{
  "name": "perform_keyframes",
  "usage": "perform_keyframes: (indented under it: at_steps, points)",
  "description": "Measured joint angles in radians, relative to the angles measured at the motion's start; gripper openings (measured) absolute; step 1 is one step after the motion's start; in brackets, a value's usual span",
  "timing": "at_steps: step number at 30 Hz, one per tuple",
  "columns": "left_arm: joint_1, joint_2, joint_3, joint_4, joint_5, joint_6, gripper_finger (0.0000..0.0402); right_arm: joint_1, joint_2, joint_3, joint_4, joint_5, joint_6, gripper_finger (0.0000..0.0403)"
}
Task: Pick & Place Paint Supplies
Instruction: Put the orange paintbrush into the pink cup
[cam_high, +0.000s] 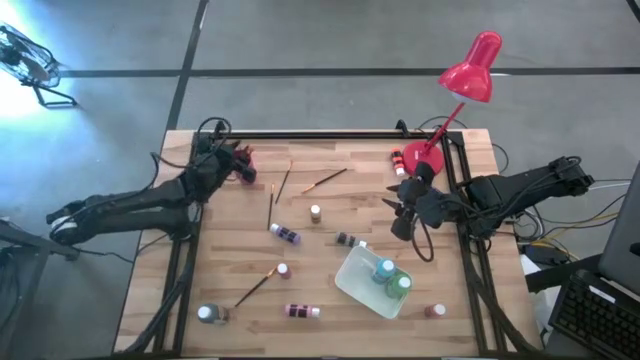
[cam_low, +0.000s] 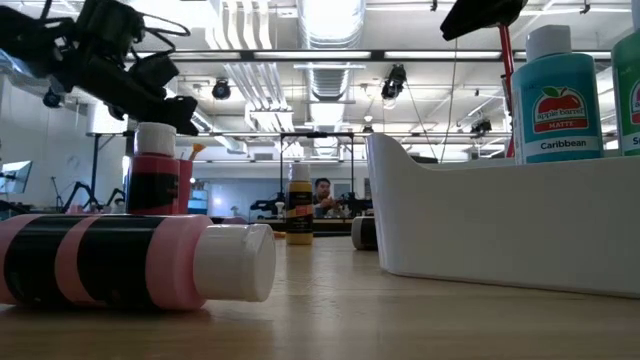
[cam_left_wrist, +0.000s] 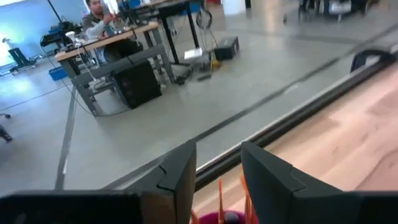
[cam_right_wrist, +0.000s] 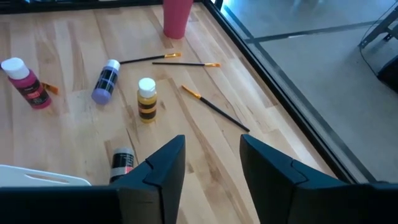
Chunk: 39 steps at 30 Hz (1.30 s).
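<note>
A pink cup stands at the table's far left corner, and orange brush ends stick up out of its rim. My left gripper hovers open just above it, a finger on either side of those ends. My right gripper hangs open above the table's right side with nothing between its fingers. Loose brushes and small bottles, purple, yellow and pink, lie or stand on the wood. A white tray holds a teal bottle and a green bottle.
A red desk lamp stands on its base at the far right corner, next to a red bottle. A teal bottle and a brown one stand near the front edge. A dark rail runs along the far edge.
</note>
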Motion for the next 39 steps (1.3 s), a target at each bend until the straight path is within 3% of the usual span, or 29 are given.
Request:
perform_keyframes:
  at_steps: [8,13,20,26,32,39]
  points:
    - [-0.001,0.0,0.18,-0.115,0.012,0.01,0.0135,0.0,0.0,-0.003,-0.003,-0.001,0.002,0.0169]
    - [-0.007,0.028,0.376,-0.226,0.126,-0.009,0.0135,0.0,0.0,-0.003,-0.002,-0.001,0.001,0.0176]
    - [-0.041,0.209,0.703,-0.508,0.158,-0.071,0.0135,0.0,0.0,-0.004,-0.001,0.0,-0.002,0.0174]
    - [-0.048,0.402,0.907,-0.734,0.169,-0.181,0.0135,0.0,0.0,-0.01,-0.003,0.0,0.007,0.0156]
    - [-0.05,0.562,1.019,-0.858,0.239,-0.239,0.0135,0.0,0.0,-0.01,-0.004,0.0,0.008,0.0139]
    - [-0.064,0.693,1.045,-0.889,0.386,-0.134,0.0135,0.0,0.0,-0.01,-0.011,-0.001,0.01,0.0125]
